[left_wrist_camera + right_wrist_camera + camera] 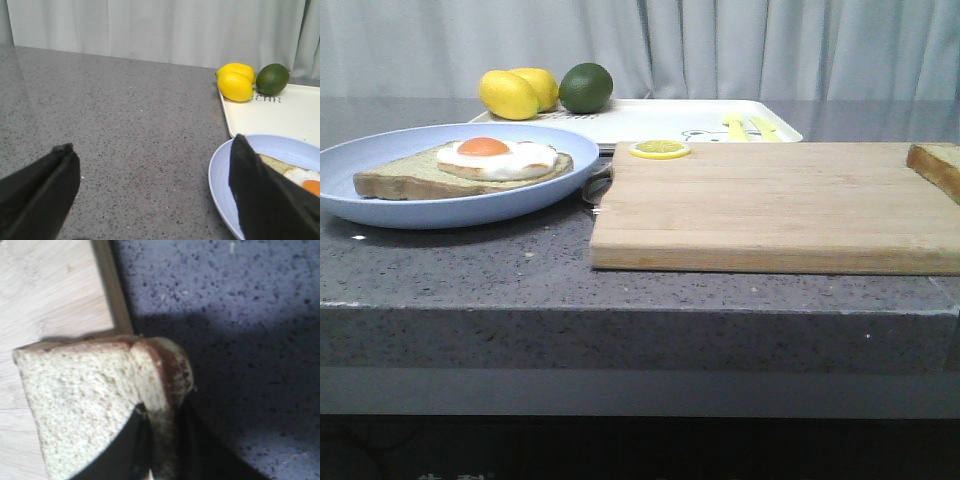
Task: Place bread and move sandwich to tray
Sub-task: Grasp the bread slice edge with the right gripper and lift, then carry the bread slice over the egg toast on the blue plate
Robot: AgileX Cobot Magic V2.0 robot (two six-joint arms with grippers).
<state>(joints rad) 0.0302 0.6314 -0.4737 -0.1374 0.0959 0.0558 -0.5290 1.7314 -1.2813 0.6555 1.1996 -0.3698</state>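
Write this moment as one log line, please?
right gripper: shut on bread at cutting board edge | left gripper: open by plate | sandwich: on plate

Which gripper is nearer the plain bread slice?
Right. The right gripper is clamped on the bread at the cutting board's edge; the left gripper hangs open beside the plate.

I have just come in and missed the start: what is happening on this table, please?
The right claw is shut on the plain speckled bread slice with brown crust at the right edge of the light wooden cutting board. The left claw is open beside the round pale blue plate, where the bread topped with fried egg lies. The flat white tray waits behind.
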